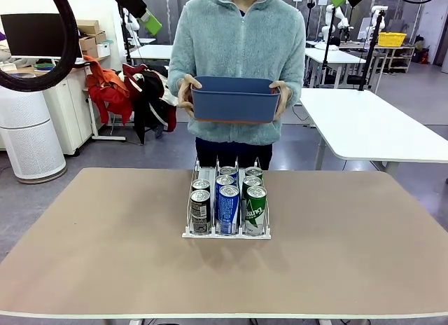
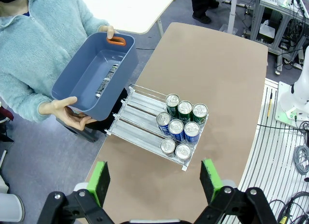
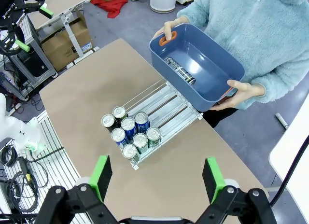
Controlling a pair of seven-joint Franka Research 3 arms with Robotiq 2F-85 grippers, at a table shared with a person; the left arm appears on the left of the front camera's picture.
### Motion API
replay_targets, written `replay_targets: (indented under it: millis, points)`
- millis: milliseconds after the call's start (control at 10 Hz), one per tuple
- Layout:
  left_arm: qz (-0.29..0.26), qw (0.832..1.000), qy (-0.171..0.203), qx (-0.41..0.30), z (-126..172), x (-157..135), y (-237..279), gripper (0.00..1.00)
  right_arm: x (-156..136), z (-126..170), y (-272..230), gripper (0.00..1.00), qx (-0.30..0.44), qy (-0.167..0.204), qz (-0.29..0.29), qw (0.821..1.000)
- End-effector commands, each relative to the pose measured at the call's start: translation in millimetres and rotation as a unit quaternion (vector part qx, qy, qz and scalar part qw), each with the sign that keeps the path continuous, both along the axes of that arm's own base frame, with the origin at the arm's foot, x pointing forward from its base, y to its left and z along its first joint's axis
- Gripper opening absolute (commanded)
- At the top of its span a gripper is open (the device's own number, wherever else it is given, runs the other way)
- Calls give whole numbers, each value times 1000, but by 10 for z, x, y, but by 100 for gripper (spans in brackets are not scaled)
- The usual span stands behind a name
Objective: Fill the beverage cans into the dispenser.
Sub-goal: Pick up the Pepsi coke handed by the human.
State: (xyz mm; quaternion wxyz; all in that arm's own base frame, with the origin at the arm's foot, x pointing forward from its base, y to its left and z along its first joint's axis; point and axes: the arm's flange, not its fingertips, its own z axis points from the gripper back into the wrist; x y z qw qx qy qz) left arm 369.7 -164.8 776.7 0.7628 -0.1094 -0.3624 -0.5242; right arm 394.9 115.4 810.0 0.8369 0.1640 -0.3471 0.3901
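The dispenser point(image 1: 226, 234) stands in the middle of the brown table, its low end toward me. Several beverage cans point(image 1: 228, 207) fill its front: dark ones in the left lane, blue in the middle, green point(image 1: 255, 209) on the right. Its rear lanes point(image 2: 137, 113) lie bare. At the far side a person holds a blue bin point(image 1: 234, 99) in both hands above the table edge, with one dark can point(image 2: 106, 80) lying inside it point(image 3: 179, 71). My left gripper point(image 2: 156, 180) and right gripper point(image 3: 157, 175) hover high over the table, both open and holding nothing.
Brown tabletop point(image 1: 105, 255) spreads wide on both sides of the dispenser. A white table point(image 1: 378, 125) stands behind at the right. A black cable loop point(image 1: 66, 38) hangs at the upper left. Cardboard boxes point(image 3: 65, 40) and a floor grille lie beyond the table's edge.
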Motion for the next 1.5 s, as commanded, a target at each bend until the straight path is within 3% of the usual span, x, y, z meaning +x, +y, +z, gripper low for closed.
replay_targets:
  millis: [0, 1400]
  points:
    - [-7, 1000, -2, -10, -21, 7, 15, 100, -4, 0, -3, 100, 0, 0, 0, 1000]
    - [-7, 1000, -2, -10, -21, 7, 15, 100, -4, 0, -3, 100, 0, 0, 0, 1000]
